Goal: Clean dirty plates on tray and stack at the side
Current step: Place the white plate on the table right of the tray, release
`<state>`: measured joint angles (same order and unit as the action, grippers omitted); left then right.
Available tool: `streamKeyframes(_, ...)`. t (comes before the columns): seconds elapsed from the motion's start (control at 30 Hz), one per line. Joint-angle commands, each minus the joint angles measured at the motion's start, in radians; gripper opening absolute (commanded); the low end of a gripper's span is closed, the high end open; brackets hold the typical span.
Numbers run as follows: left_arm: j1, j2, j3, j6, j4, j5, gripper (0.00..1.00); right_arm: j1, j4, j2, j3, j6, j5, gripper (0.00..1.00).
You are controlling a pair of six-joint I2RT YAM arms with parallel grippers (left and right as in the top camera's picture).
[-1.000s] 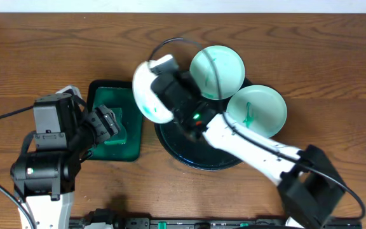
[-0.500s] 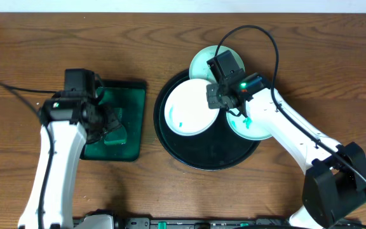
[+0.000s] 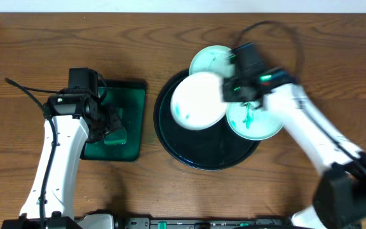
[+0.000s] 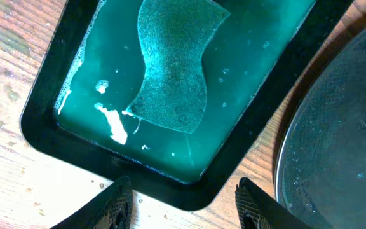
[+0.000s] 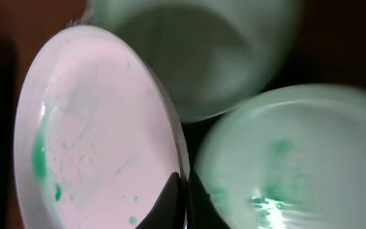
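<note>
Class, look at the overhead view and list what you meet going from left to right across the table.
green sponge tray → left rim of the black tray → white plate, held at its right edge by the right gripper → smeared plate

My right gripper [image 3: 226, 94] pinches the round white plate [image 3: 197, 100] by its rim over the large round black tray [image 3: 202, 156]. 2 obstacles crowd that plate's edge: the far pale-cyan plate [image 3: 208, 58] and the smeared pale-cyan plate on my right [image 3: 254, 122]. The tray's near half is bare. My left gripper [image 4: 184, 202] is spread over the rim of the small rectangular green tray [image 4: 43, 121], with nothing between my fingers.
</note>
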<state>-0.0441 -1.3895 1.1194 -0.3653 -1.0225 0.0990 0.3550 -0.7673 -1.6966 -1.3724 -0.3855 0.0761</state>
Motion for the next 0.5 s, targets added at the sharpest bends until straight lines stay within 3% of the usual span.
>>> streamKeyframes(0.0,0.000,0.013,-0.004,0.010,-0.005,0.002,0.53,-0.193,-0.024,0.103,-0.006,0.009,0.058,0.01)
streamKeyframes(0.27,0.000,0.013,-0.004,0.010,-0.005,0.002,0.53,-0.633,-0.085,0.033,-0.002,-0.005,0.056,0.01)
streamKeyframes(0.47,0.000,0.013,-0.004,0.010,-0.005,0.002,0.53,-0.781,-0.090,-0.118,0.001,-0.030,0.058,0.01)
